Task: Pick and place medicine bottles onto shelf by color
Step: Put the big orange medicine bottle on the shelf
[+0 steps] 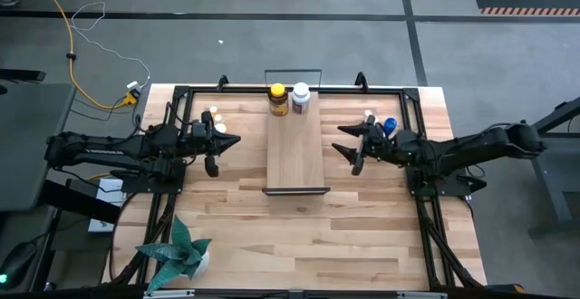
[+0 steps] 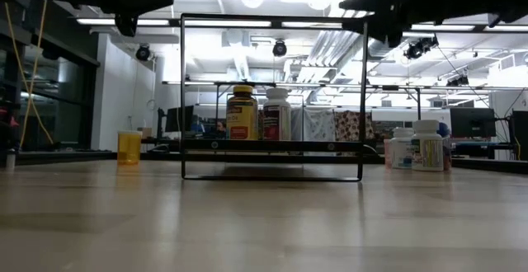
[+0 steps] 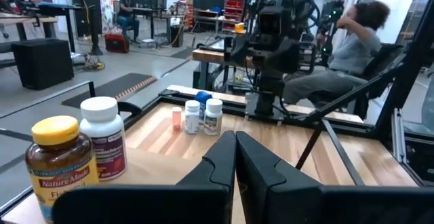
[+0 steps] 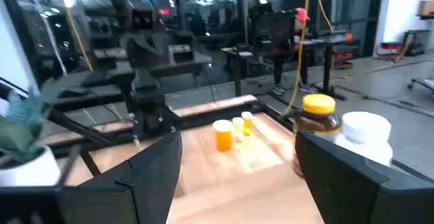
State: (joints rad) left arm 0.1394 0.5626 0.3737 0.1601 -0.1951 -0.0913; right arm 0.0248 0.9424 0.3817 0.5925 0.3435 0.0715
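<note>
The shelf (image 1: 295, 154) lies in the middle of the table. At its far end stand an amber bottle with a yellow cap (image 1: 278, 100) and a white bottle with a dark label (image 1: 301, 98), also seen in the low view as amber (image 2: 242, 112) and white (image 2: 276, 114). Small orange bottles (image 1: 215, 116) stand on the table to the shelf's left. White bottles and a blue-capped one (image 1: 388, 125) stand to its right. My left gripper (image 1: 237, 139) hovers shut left of the shelf, pointing level at it. My right gripper (image 1: 338, 139) hovers open right of the shelf, nothing between its fingers.
A potted plant (image 1: 178, 254) stands at the table's near left corner. A black metal frame (image 1: 181, 91) runs around the table's edges. In the left wrist view a person sits in a chair (image 3: 352, 47) beyond the table's right side.
</note>
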